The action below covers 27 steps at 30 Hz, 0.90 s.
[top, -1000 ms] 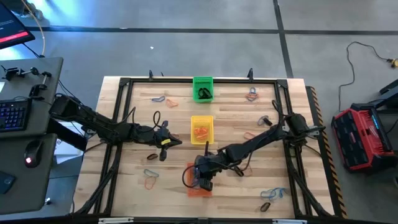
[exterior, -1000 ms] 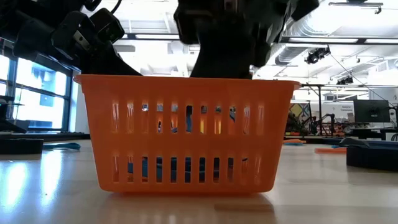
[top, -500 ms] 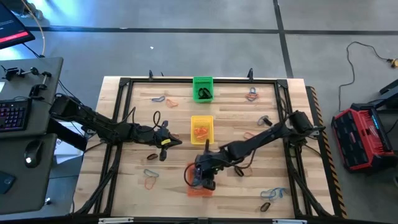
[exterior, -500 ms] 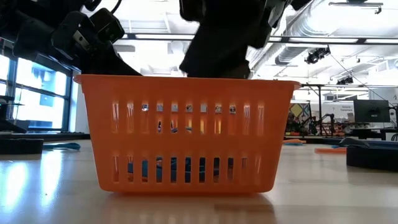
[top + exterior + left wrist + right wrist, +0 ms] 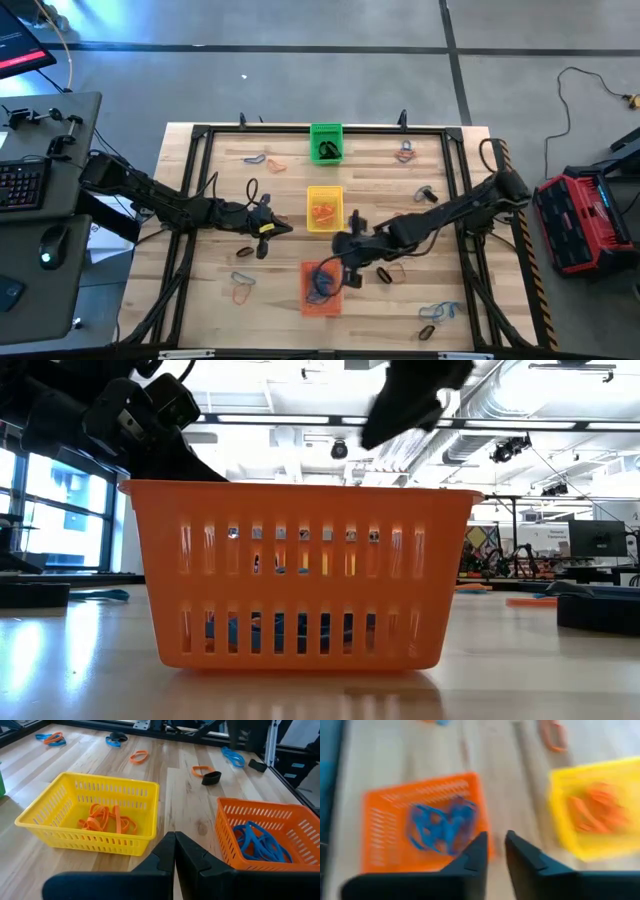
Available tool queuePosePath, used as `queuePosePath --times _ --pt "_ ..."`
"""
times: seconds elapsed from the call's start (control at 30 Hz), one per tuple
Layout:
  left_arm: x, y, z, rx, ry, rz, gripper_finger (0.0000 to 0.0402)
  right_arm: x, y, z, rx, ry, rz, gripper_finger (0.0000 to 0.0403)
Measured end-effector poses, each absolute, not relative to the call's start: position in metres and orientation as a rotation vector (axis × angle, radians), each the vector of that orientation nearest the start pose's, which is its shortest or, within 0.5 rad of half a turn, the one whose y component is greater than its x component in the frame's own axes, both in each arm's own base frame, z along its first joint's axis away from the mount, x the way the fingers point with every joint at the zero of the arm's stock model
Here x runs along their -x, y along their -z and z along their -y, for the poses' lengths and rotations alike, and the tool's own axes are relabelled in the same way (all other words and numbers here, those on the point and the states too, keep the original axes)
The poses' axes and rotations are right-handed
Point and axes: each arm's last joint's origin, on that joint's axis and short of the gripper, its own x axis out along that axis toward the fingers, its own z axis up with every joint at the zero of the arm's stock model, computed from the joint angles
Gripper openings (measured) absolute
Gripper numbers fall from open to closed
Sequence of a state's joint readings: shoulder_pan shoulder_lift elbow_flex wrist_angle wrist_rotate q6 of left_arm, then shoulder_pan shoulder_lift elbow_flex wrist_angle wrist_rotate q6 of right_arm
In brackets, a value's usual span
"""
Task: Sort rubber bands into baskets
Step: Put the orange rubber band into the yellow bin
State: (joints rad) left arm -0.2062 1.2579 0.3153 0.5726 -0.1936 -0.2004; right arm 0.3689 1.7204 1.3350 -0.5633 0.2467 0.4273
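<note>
Sorting looks partly done: blue rubber bands [image 5: 257, 842] fill the orange basket [image 5: 321, 288] at lower centre, orange ones the yellow basket [image 5: 324, 208], dark ones the green basket [image 5: 326, 142], while many loose bands [image 5: 436, 314] dot the worktop [image 5: 220, 300]; the right gripper [image 5: 352, 262] hangs beside the orange basket, fingers slightly parted and empty, the left gripper [image 5: 272, 228] clenched on nothing.

Three baskets [image 5: 325, 209], two claws [image 5: 352, 262]

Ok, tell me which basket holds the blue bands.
The orange basket, nearest the table's front edge; the yellow basket holds orange bands, the green basket dark ones.
</note>
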Motion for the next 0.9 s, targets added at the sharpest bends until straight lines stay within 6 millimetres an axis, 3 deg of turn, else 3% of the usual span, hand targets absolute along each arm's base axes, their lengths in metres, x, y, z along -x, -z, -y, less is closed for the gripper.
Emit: queuePosePath --times 0.1,0.3,0.5,0.7,0.9 --pt "-0.217 -0.157 0.040 0.129 -0.025 -0.362 0.0000 -0.327 -0.256 -0.120 -0.030 0.193 -0.957 0.0009" --pt "-0.217 -0.157 0.040 0.130 -0.025 -0.361 0.0000 -0.311 -0.252 -0.102 -0.006 0.367 -1.097 0.0035" --pt "-0.217 -0.157 0.040 0.132 -0.025 -0.361 0.0000 -0.304 -0.245 -0.072 -0.034 0.567 -1.196 0.0027" --pt "-0.217 -0.157 0.040 0.133 -0.025 -0.362 0.0000 -0.286 -0.223 -0.035 -0.037 0.747 -1.294 0.0004" --pt "-0.217 -0.157 0.040 0.132 -0.025 -0.363 0.0000 -0.264 -0.198 0.002 -0.186 0.770 -1.216 0.0000"
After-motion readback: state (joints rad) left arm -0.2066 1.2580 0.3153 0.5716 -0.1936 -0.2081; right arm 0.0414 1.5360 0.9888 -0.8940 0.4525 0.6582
